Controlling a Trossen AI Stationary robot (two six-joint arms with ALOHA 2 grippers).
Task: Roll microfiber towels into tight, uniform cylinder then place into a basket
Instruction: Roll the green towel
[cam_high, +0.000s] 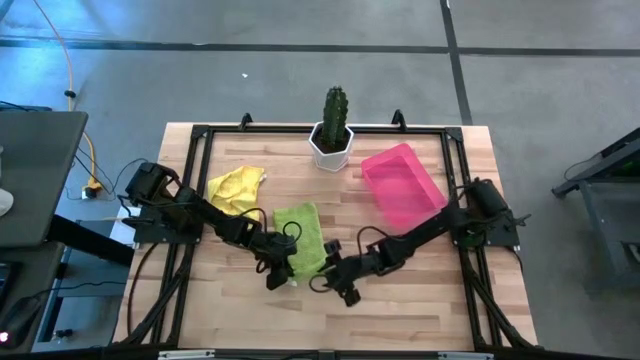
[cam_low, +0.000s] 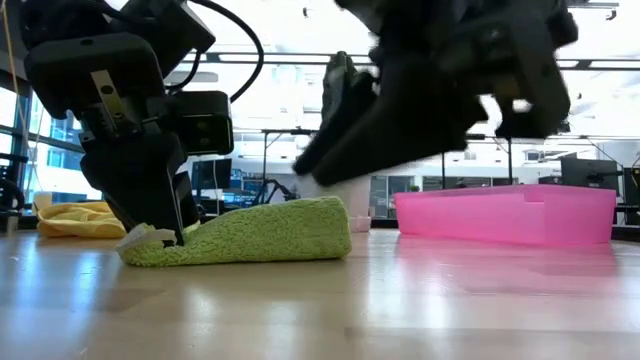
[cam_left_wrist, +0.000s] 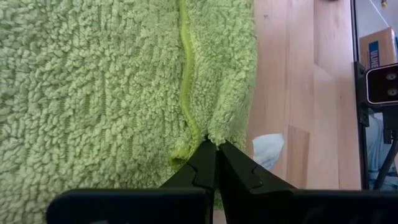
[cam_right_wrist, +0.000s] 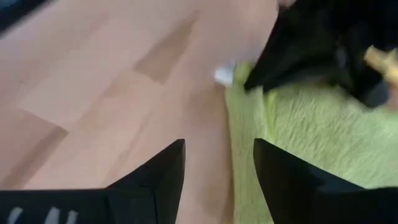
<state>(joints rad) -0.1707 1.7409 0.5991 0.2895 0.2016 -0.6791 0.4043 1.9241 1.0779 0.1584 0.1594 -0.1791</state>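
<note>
Left gripper (cam_left_wrist: 214, 144) pinches the green towel's (cam_high: 300, 236) near corner, right gripper (cam_right_wrist: 217, 163) spread beside it, its blurred arm hiding the cactus pot (cam_high: 331, 146) low down.

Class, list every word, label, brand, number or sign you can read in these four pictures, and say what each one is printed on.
One word reads in full.
Blue lettering on the cardboard box past the table edge, left wrist view: "ULINE".
White tag at the corner of the green towel: no print shows.
Pink tray, cactus pot, yellow towel: no writing visible.
</note>
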